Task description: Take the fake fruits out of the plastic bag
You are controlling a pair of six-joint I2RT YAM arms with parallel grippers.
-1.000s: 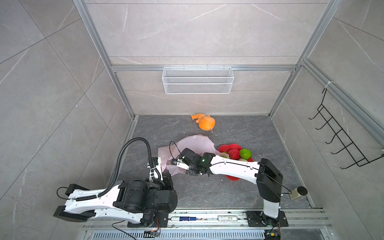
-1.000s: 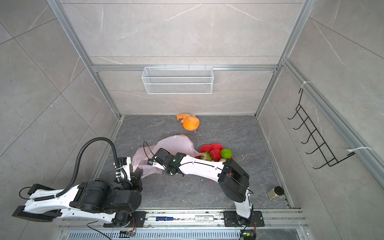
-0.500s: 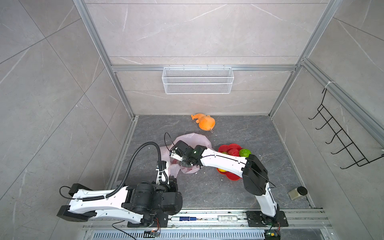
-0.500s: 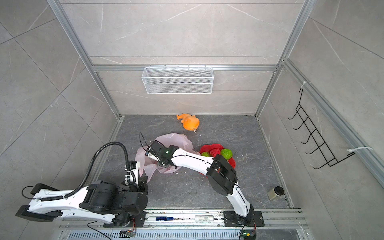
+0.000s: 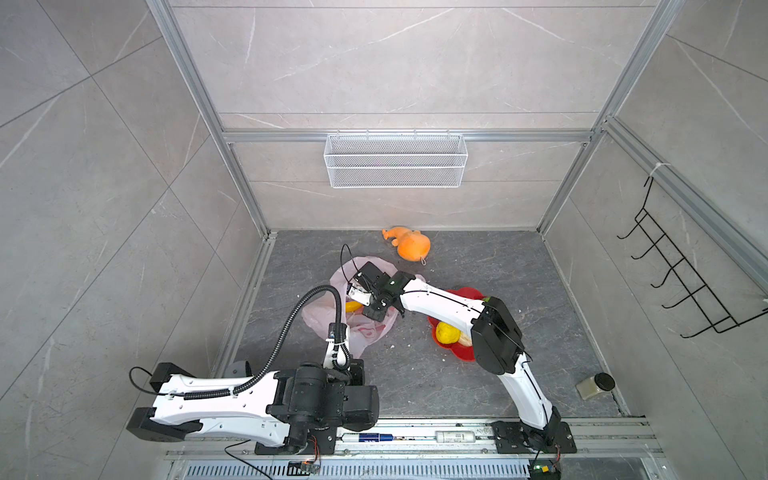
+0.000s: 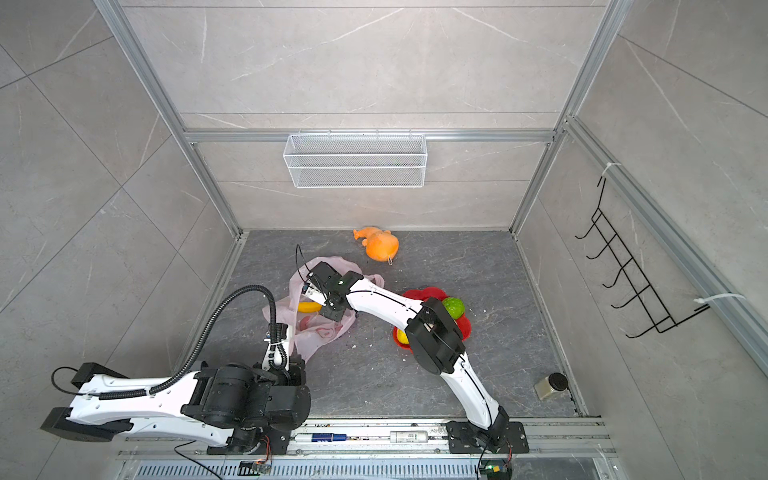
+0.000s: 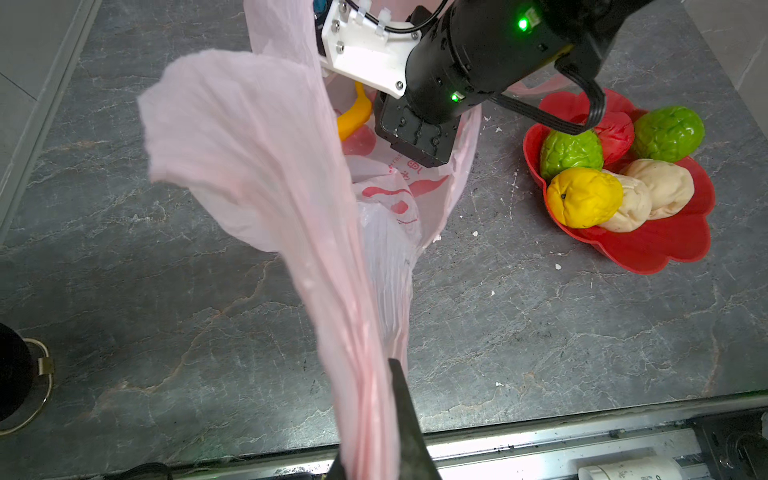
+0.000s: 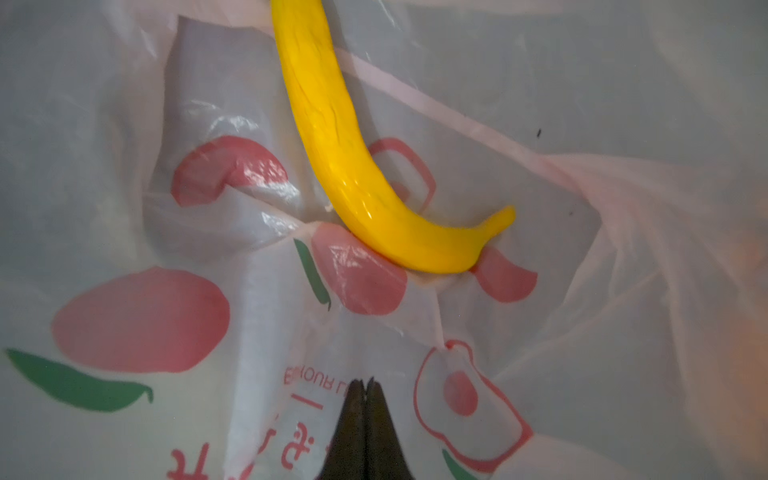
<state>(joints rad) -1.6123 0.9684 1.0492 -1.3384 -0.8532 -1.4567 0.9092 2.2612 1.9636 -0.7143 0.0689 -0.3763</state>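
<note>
Bag held agape: the left gripper (image 7: 384,390) is clenched on a gathered fold of the pale-pink bag (image 7: 249,145), holding that edge up off the floor (image 7: 166,291) with the mouth wide. The right gripper (image 8: 365,386) is inside the opening, its jaws pressed together on nothing, tips near the banana (image 8: 332,145). The banana is the one fruit visible inside, and it lies on the bag's printed lower wall. Beside the bag, a red plate (image 7: 665,249) carries the other fruits: two green balls (image 7: 571,151), a red ball (image 7: 617,133), a yellow ball (image 7: 582,197) and two beige lumps (image 7: 660,189), crowded against one another. In a top view an orange toy (image 5: 411,246) lies well apart, near the back wall.
</note>
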